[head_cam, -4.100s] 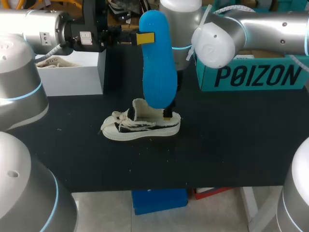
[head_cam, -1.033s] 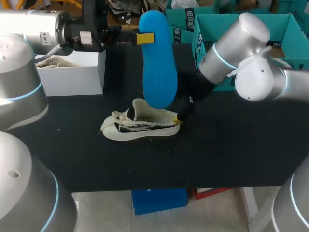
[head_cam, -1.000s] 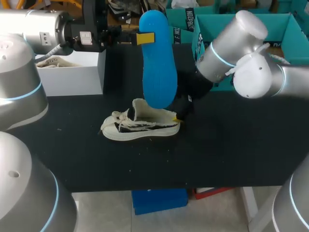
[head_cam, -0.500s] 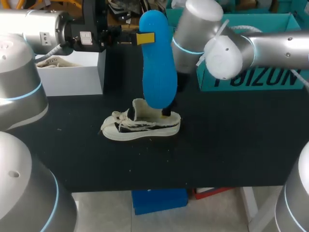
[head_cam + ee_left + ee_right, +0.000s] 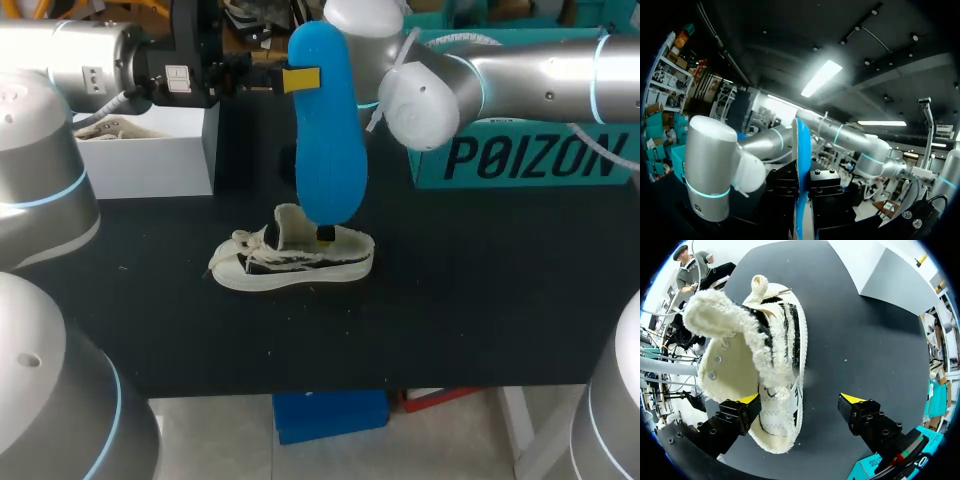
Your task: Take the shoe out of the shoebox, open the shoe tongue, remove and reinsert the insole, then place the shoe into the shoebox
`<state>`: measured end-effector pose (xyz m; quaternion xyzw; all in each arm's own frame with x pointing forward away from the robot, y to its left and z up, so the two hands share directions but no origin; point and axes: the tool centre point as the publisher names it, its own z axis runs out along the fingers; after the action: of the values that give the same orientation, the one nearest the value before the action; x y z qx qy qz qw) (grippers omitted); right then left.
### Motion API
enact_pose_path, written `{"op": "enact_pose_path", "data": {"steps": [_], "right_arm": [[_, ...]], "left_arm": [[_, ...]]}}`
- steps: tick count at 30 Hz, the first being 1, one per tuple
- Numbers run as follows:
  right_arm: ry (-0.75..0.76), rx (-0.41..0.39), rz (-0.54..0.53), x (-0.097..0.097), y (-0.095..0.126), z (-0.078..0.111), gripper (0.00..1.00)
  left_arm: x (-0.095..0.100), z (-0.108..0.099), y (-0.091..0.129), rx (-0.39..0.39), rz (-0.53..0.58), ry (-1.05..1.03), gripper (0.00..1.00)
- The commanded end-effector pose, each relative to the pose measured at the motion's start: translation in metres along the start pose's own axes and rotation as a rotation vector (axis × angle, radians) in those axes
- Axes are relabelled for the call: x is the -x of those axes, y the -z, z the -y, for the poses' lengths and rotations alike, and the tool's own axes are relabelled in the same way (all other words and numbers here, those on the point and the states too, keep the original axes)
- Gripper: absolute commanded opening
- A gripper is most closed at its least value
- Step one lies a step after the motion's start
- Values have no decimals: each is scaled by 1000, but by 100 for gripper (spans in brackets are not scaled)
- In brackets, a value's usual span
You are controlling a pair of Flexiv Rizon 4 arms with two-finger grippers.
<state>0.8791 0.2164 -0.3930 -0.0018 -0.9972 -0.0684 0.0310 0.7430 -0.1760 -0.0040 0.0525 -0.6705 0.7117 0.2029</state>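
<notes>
A cream shoe (image 5: 290,258) with black stripes lies on its sole on the black table (image 5: 480,300), its fuzzy tongue (image 5: 725,315) folded open. My left gripper (image 5: 300,78) is shut on the upper end of the blue insole (image 5: 328,130), which hangs upright above the shoe's heel. The left wrist view shows the insole (image 5: 799,150) edge-on between the fingers. My right gripper (image 5: 800,400) is open at the heel: one finger over the shoe's inside, the other outside over the table, the shoe's side wall (image 5: 790,405) between them. One yellow fingertip (image 5: 324,235) shows below the insole.
The teal shoebox (image 5: 530,155) stands at the back right, behind my right arm (image 5: 430,85). A white box (image 5: 150,150) stands at the back left. Bare black table lies in front of and to the right of the shoe.
My right arm has swung from the right of the shoe to behind the insole, its open gripper moving from the heel toward the tongue. Left arm and insole are still.
</notes>
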Motion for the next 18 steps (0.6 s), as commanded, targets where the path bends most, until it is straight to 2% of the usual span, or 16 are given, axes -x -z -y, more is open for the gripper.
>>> {"op": "enact_pose_path", "data": {"steps": [1, 6, 9, 10, 11, 12, 13, 18], "right_arm": [[2, -41, -15, 7, -9, -10, 100], [5, -39, -24, 9, -15, -12, 100], [4, -42, -31, 9, -19, -13, 86], [4, -41, -33, 9, -20, -14, 79], [6, -44, -39, 9, -23, -14, 50], [9, -53, -42, 9, -26, -15, 27], [25, -35, -49, 8, -27, -16, 0], [25, -35, -49, 8, -27, -16, 0]], "left_arm": [[0, -1, -1, -2, 4, -2, 0], [0, -1, -1, -2, 4, -2, 0], [0, -1, -1, -2, 4, -2, 0], [0, -1, -1, -2, 4, -2, 0], [0, -1, -1, -2, 4, -2, 0], [0, -1, -1, -2, 4, -2, 0], [0, -1, -1, -2, 4, -2, 0], [0, -1, -1, -2, 4, -2, 0]]}}
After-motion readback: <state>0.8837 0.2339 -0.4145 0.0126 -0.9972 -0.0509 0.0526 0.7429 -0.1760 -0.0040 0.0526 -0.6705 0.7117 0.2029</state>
